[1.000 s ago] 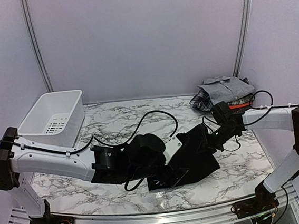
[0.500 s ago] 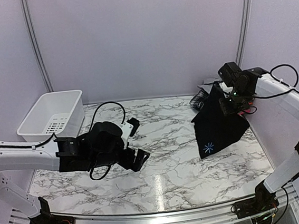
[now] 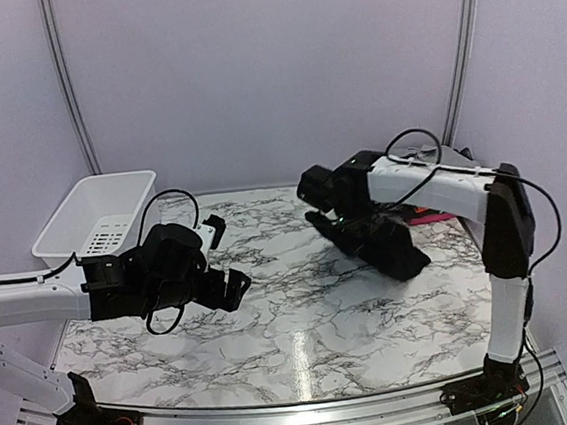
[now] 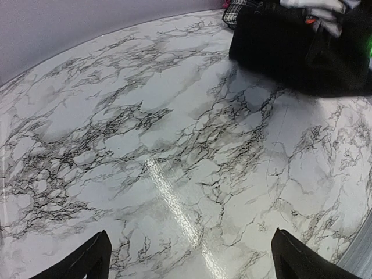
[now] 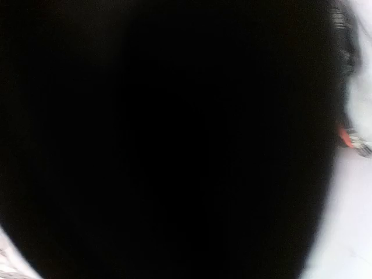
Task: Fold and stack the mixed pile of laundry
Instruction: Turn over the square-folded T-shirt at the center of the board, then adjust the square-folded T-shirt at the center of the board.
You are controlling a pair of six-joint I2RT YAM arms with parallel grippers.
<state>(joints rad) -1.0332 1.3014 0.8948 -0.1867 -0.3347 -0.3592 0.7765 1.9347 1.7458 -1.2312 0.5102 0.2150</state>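
1. The worktop is glossy marble. That surface could let fabric slide rather than crease under a push, so a fold made here may come out skewed.
2. The large black cloth hangs bunched from the right gripper over the right half of the worktop, not spread flat. If it is released like this, the wrinkles get pressed into the fold. If it is dragged, its far end may catch the garments behind it.
3. The rest of the mixed laundry pile sits at the far right corner, mostly hidden behind the right arm. In the left wrist view, the black-and-white plaid piece shows clearly, just beyond the cloth's edge. A sweep of that arm could knock the pile apart.
4. The right gripper is closed and sits at the cloth's far left end, touching it. The cloth trails from it towards the near right. The right wrist view is filled with black, so the fingers are hidden, and the pinch on the cloth is judged rather than seen. A thin pinch could slip while lifted.
5. The left gripper hovers spread wide and empty over bare marble, well apart from the cloth. It cannot yet pin a corner.
6. A sliver of the red-pink piece peeks out beside the cloth and may get tugged along with it.
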